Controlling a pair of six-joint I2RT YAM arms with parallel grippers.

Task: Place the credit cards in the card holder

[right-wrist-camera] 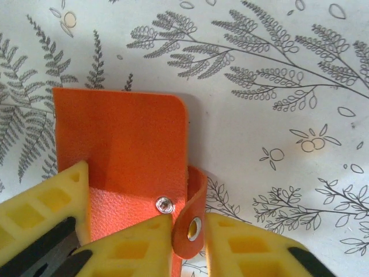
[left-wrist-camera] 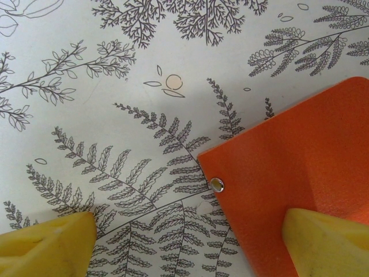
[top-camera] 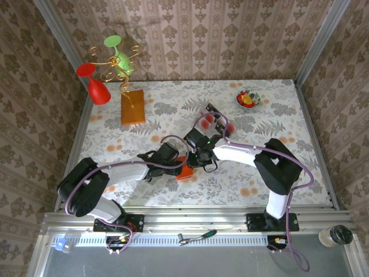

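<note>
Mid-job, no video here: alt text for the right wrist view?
An orange card holder lies on a fern-print table, its snap strap unfastened, curled upward and pinched between the yellow jaws at the bottom edge. A silver stud sits exposed on the holder just left of the strap.

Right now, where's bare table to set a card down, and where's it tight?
Free: the table right of the credit cards, near side of the small colourful bowl, out to the right edge; also the patch near side of the orange-brown block, to the left edge. Crowded: centre, where left claw and right claw meet on the card holder.
</note>
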